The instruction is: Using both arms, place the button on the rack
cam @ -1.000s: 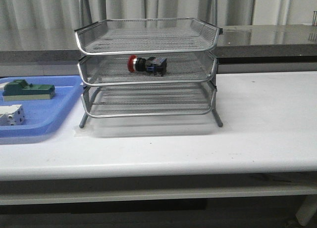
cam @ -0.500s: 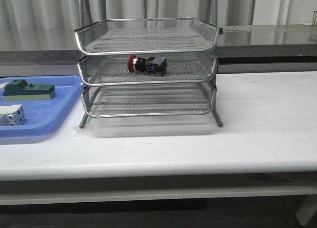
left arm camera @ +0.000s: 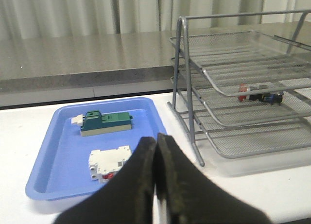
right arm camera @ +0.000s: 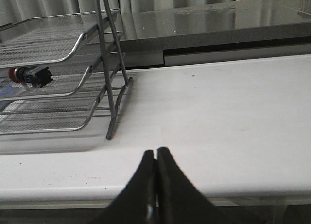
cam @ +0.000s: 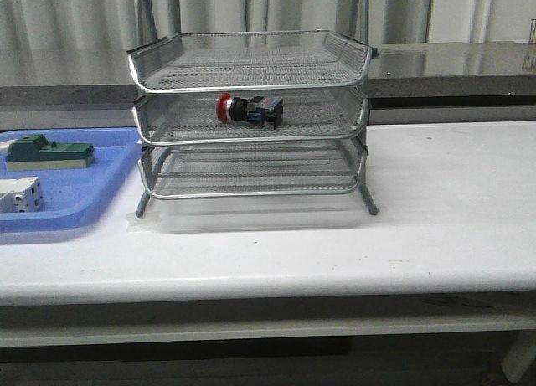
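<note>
The button (cam: 249, 110) lies on its side in the middle tier of the rack (cam: 249, 118), its long axis running across the tray. Its parts read in order from the robot's left: a red, rounded mushroom cap, a black collar, then a dark blue-grey block body with squared edges. It rests on the mesh floor toward the tray's front centre, apart from the rim on every side. The top and bottom tiers hold nothing visible.

The rack is three shallow rectangular trays of fine silver wire mesh, each bordered by a smooth rounded metal rim that flares outward. Slim metal uprights and splayed legs carry the stack on the table (cam: 435, 202), whose surface is white, smooth and faintly glossy.

To the robot's left sits a blue plastic tray (cam: 100, 193), smooth-walled with rounded corners. It holds a green block (cam: 46, 152) on a pale base and, nearer the robot, a white block (cam: 20, 194) with ribbed faces.

In the left wrist view the left gripper (left arm camera: 156, 151) hangs before the blue tray, its black tapered fingers (left arm camera: 141, 170) pressed together with nothing between them. In the right wrist view the right gripper (right arm camera: 155, 161) sits over bare table beside the rack, its fingers (right arm camera: 167, 185) likewise clenched and empty. A grey speckled counter and pale curtains form the background.
</note>
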Controlling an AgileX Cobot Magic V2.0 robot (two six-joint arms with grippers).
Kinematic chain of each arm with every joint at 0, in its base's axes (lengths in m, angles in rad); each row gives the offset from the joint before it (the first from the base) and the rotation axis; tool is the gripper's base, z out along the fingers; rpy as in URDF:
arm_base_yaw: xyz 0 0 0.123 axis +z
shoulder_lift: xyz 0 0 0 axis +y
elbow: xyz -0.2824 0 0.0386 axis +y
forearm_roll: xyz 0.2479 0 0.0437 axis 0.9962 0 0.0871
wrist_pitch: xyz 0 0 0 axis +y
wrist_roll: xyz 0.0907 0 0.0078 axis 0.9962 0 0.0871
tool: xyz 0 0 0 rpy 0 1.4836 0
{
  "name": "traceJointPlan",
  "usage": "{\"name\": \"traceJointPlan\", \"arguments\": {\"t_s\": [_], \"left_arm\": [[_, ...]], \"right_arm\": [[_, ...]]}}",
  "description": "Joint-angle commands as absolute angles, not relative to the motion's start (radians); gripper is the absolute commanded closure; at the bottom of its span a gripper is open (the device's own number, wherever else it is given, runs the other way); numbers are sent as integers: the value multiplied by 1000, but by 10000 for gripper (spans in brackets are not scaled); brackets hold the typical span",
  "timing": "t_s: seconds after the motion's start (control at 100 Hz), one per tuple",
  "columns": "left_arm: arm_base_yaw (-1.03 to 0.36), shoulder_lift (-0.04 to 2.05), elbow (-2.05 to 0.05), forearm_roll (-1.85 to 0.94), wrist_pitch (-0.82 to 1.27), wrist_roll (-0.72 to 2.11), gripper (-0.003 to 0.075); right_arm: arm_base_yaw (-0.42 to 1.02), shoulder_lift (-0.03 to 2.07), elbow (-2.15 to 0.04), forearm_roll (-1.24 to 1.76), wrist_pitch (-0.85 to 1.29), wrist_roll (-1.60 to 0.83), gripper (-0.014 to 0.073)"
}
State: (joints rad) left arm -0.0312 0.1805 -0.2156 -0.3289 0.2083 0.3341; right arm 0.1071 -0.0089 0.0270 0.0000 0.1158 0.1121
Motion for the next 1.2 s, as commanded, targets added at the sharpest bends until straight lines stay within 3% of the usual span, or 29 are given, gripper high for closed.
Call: {"name": "traceJointPlan", "arguments": {"t_s": [0.0, 0.42, 1.19], "left_arm": [[-30, 174, -204, -219, 87, 190, 741], [-30, -42, 3, -27, -17, -23, 741], [-34, -37, 48, 35, -71, -107, 741]], "right_arm": [[100, -27, 10, -14, 36, 110, 650], [100, -27, 10, -14, 36, 110, 650], [100, -27, 10, -14, 36, 110, 650]]}}
